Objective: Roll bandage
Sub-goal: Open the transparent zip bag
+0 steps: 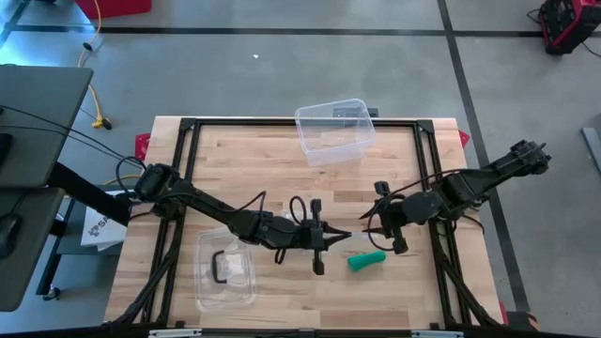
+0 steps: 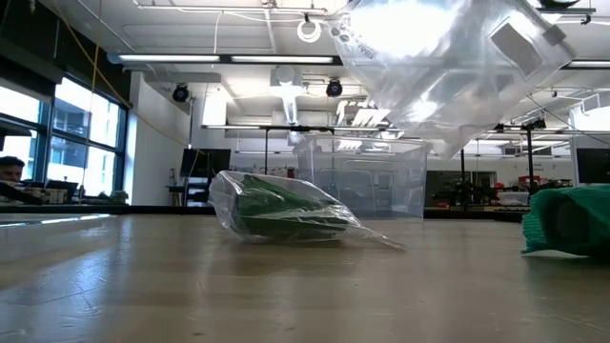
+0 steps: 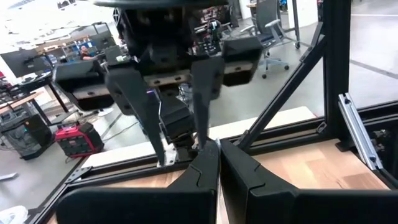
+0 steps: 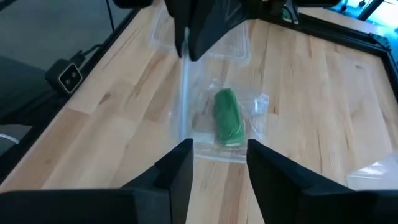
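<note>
The right gripper point(image 4: 217, 163) stands open well above the clear bag point(image 4: 214, 118) with a green roll inside. The left gripper point(image 1: 329, 238) is closed on an empty bag's edge, lifting it so the 2 arms can pull it open. A loose green bandage point(image 1: 366, 260) lies beside them on the table point(image 1: 272, 160).

Wooden table point(image 1: 282, 169) with clear bin point(image 1: 334, 130), lid point(image 1: 223, 270), green bandage point(image 1: 366, 260).

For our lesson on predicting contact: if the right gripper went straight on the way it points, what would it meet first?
Probably the empty clear bag hanging from the left gripper, just ahead of the right gripper and its open jaws; depth is unclear.
</note>
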`<state>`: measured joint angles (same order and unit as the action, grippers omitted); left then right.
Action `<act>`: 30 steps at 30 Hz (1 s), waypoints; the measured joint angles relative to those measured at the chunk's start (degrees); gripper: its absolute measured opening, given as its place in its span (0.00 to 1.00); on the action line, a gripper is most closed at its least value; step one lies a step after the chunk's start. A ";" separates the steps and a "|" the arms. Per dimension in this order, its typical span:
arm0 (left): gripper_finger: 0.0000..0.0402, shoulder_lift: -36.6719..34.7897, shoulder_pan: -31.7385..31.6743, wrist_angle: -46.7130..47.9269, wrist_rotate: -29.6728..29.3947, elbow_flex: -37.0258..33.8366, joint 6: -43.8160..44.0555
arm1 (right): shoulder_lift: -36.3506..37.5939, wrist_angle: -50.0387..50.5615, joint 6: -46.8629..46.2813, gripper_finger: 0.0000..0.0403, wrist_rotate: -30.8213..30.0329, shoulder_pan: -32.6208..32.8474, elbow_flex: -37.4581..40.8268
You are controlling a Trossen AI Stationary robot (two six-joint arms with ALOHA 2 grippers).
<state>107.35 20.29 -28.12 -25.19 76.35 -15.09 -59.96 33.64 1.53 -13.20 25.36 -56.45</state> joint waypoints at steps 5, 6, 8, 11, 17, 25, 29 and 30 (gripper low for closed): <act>0.00 0.04 0.00 -0.02 0.00 -0.01 0.01 | -2.20 -0.47 0.01 0.35 0.25 0.02 0.00; 0.00 0.04 0.00 -0.03 0.00 -0.01 0.02 | -2.48 -0.47 0.11 0.35 0.23 0.02 0.00; 0.00 0.04 0.00 -0.07 0.00 -0.01 0.00 | -2.69 -0.47 0.40 0.35 0.23 0.02 0.00; 0.00 0.04 0.00 -0.11 0.00 -0.01 0.02 | -2.67 -1.02 0.42 0.35 0.21 0.02 0.00; 0.00 0.04 0.00 -0.15 -0.41 -0.01 0.04 | -2.67 -3.03 1.49 0.35 7.59 0.00 0.02; 0.00 0.07 0.00 -0.11 -0.74 -0.01 0.07 | -2.58 -3.64 1.38 0.35 9.47 0.00 0.02; 0.00 0.07 -0.02 -0.04 -0.74 -0.01 0.09 | -2.16 -3.29 1.32 0.35 7.83 0.00 0.02; 0.00 0.07 -0.01 -0.04 -0.74 -0.01 0.09 | -1.73 -3.23 1.32 0.35 7.48 -0.13 0.02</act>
<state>107.42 20.28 -28.16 -25.93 76.34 -15.00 -61.69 30.41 2.85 -5.72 25.23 -56.42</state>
